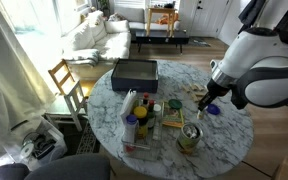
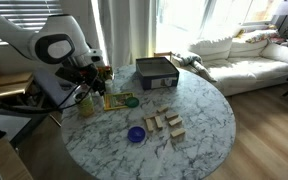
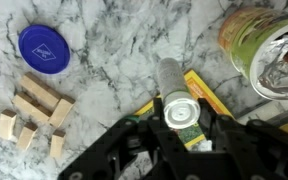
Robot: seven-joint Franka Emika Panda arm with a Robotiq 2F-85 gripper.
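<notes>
The black two-fingered gripper [image 3: 183,120] is clamped on a small grey cylindrical bottle [image 3: 171,82] over a flat yellow-green card [image 3: 210,97] on the round marble table [image 3: 114,70] — its long axis pointing straight out between the jaws.

place: home living room | evidence: white sofa [image 2: 239,55], curtains [image 1: 9,60], round marble table [image 2: 209,125], wooden chair [image 1: 66,82]

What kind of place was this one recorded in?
Most likely a home living room: a white sofa stands by bright curtained windows, and the work takes place on a round marble table with a wooden chair beside it.
</notes>
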